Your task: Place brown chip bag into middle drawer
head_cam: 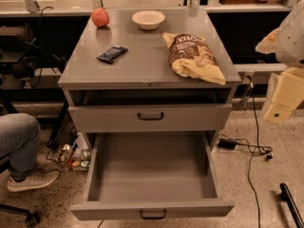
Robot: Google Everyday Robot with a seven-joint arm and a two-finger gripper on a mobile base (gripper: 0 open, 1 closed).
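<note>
Cream-coloured blocky gripper (pixel 282 101) hangs at the right edge of the camera view, beside the grey metal cabinet (pixel 142 68) and apart from it; how far it is open, I cannot tell. A crinkly pale-yellow brown chip bag (pixel 194 57) lies on the cabinet top's right side. Below, the wide grey middle drawer (pixel 152 172) is pulled fully out. A small dark-blue wrapped bar (pixel 112 53) lies left of the bag.

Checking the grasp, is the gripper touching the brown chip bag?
Apart: camera view shows the gripper at right edge, clear gap to the brown chip bag.
</note>
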